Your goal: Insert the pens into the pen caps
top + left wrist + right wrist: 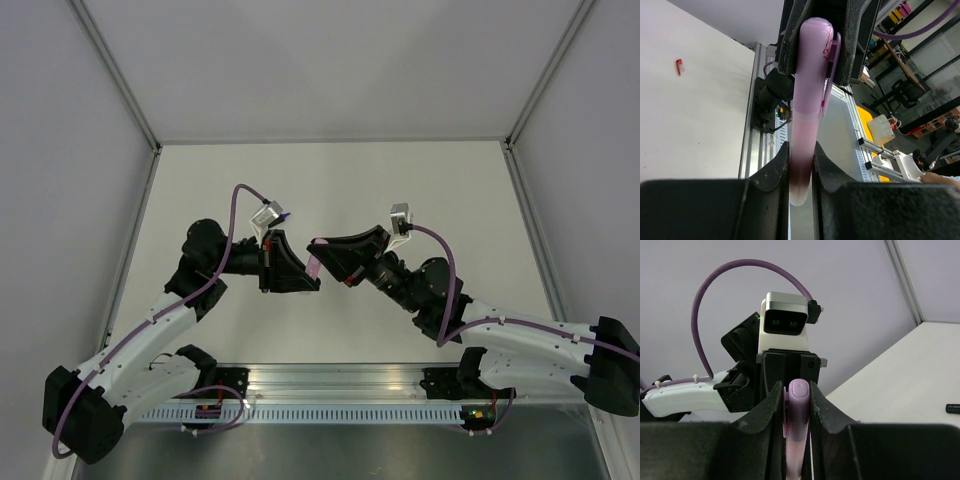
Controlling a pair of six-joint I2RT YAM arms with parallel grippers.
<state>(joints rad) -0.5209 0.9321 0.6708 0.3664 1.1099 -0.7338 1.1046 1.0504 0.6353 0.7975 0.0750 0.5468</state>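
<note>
You've got left arm (150,330) and right arm (520,335) both bent inward, meeting mid-worktop (330,180). Left tool (306,274) and right tool (332,258) face each other, tips nearly touching. A pink pen (314,266) sits right between the tips. Only a sliver shows, the rest is under black fingers, so you can't read either grip from up here. There's a white camera block on each wrist (266,215) (401,217), with purple cables (236,215) looping back. Both bases sit on the aluminium rail (340,385) at the near edge.

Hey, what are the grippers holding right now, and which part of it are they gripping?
One pink pen, shared. The right gripper clamps the end with the clipped cap; the left gripper clamps the barrel near the opposite end.
</note>
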